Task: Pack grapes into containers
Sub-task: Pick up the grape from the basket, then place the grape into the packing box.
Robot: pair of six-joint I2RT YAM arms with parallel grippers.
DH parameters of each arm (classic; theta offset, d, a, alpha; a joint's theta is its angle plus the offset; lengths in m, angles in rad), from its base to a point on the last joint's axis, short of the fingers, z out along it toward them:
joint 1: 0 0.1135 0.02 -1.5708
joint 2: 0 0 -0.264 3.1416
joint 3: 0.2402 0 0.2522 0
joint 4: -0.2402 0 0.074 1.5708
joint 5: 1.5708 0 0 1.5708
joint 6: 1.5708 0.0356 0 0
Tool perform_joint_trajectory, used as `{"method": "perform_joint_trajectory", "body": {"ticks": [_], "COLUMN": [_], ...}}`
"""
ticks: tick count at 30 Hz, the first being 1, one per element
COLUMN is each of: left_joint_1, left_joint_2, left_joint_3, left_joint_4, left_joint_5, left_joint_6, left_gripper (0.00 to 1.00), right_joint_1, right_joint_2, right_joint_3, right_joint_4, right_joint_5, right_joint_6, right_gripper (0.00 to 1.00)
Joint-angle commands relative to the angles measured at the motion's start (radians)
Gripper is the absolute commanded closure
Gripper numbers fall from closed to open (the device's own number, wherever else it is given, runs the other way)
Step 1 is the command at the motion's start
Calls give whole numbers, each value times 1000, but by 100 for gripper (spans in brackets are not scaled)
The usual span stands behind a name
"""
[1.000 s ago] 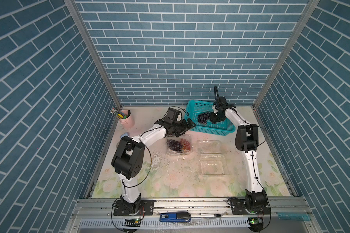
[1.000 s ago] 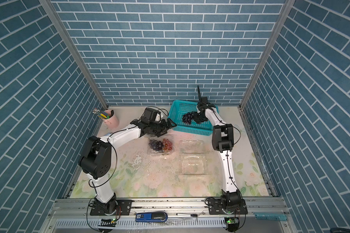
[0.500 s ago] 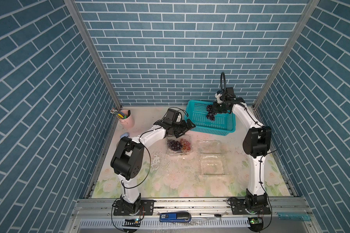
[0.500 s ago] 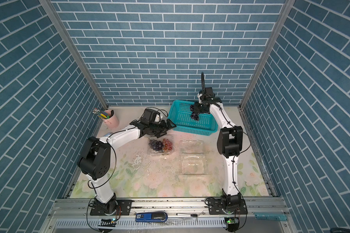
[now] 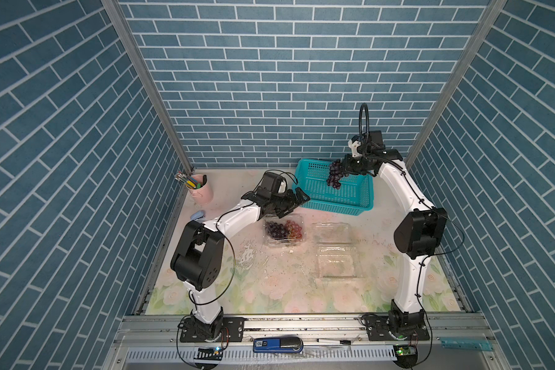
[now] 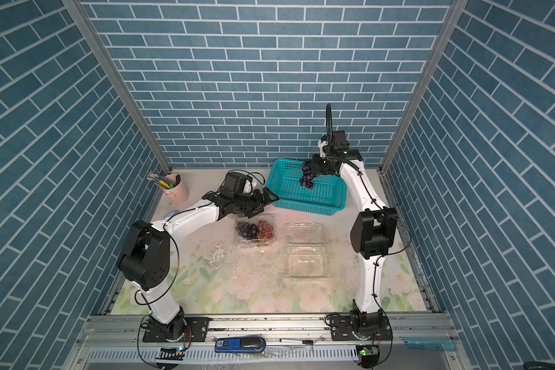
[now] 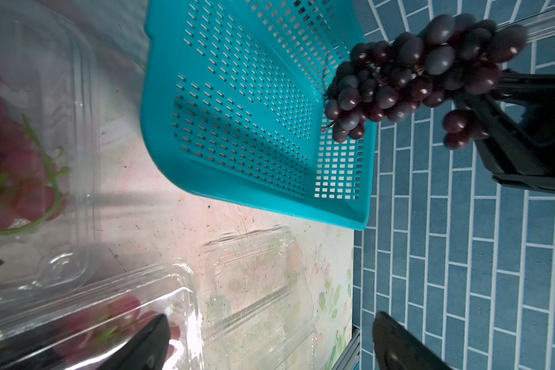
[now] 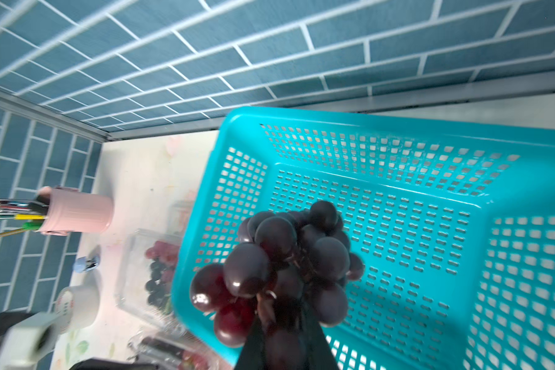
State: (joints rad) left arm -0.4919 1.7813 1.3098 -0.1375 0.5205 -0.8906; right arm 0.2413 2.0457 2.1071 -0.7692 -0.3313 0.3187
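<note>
Contact between the right gripper (image 8: 284, 320) and the dark grapes (image 8: 279, 266) is being masked by the berries, yet its narrow jaws are pinching the bunch over the perforated teal basket (image 5: 343, 197), arm arching high. Left gripper (image 5: 297, 200) is hovering, spread wide, at the far edge of a clear clamshell container (image 5: 271, 244) carrying purple and red grapes (image 5: 282, 230); one empty container is sitting alongside

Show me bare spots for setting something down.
Free: the front mat between left arm and right arm, before the front container; the back strip between pink cup and teal basket. Crowded: mid-table, where left gripper hovers by the filled container.
</note>
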Motion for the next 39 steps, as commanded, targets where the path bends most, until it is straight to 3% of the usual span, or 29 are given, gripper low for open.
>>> {"method": "perform_joint_trajectory", "body": {"ticks": [1,10,22,33,39], "left_joint_1": [-11,-46,-95,-130,-140], "left_joint_2": [-40,-127,-252,-328,-332], "left_joint_3": [-27,-83,-221,-305,-325], "left_joint_4": [21,30,61,63,72], "left_joint_5": [-1,-23,-79,-123,-133], "left_joint_6": [-7,-9,-8,-8,-12], "left_gripper": [0,0,0,0,0], "right_joint_1": [-1,23,134,331,385], "right_joint_2": [-114,-427,-870,-1070,-1063], "right_joint_3": [-58,-384,-856,-1124,-1251], "right_joint_4": [-13,18,15,57,104], "right_joint_5": [-17,-14,-5,-10,-38], "right_joint_6": [29,57,124,183,186], "right_gripper": [83,83,84,84,84]}}
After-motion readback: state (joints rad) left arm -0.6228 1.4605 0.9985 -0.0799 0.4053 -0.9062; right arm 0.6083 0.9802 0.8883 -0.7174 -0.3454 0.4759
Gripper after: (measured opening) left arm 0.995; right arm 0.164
